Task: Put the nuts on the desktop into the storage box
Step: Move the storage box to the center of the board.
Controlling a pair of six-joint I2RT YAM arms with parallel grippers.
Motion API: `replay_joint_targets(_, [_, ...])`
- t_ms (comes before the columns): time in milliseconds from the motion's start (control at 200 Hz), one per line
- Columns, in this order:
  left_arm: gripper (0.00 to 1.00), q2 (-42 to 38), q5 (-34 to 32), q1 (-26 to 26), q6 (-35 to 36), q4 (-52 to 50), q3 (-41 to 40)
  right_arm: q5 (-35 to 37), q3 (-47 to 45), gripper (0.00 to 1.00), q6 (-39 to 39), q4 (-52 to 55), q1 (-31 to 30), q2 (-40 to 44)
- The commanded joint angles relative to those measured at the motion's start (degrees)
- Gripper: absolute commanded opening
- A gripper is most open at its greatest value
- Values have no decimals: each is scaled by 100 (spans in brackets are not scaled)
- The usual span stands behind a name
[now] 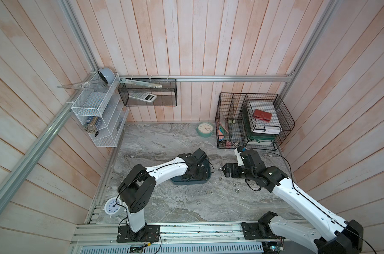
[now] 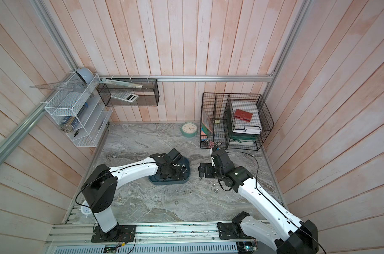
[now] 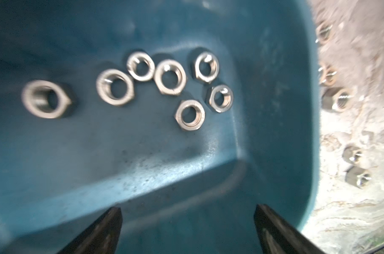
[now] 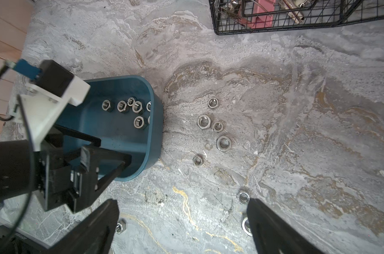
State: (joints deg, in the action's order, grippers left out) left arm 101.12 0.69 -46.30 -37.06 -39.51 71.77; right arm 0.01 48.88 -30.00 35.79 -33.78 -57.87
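Left tool [image 3: 187, 210]: jaws spread, empty, hovering inside the shallow dark teal plastic storage box [image 1: 186, 182] mid-table. Seven small shiny silver metal nuts [image 3: 170, 77] lie on its floor. Loose nuts [image 4: 223, 143] sit on the grey marble-patterned table [image 4: 296, 110] at the box's 3 to 4 o'clock. Right tool [image 4: 182, 203]: jaws spread, empty, over them.

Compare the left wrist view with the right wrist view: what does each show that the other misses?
Only left wrist: all seven nuts in the storage box seen whole. Only right wrist: the black wire basket, the right hand, open, and two more nuts. Both: the box, the left hand open over it, and six loose nuts on the desktop beside it.
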Motion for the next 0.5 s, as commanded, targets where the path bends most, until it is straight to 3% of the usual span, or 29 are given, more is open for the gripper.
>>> replay_joint_targets(0, [100,-425,-488,-95,-427,-139,-188,-15,-79,98,7,126,-276,151])
replay_joint_targets(285, [100,-1462,-813,-598,-1245,46,-1313,-140,-432,98,-26,-89,-1089,355])
replay_joint_targets(415, [100,-1665,-926,-969,-1549,-13,-1538,-230,-481,98,3,-26,-1329,375])
replay_joint_targets(495, [98,-1711,-1113,-1462,-1734,-49,-1616,-232,-526,98,-27,15,-1385,446])
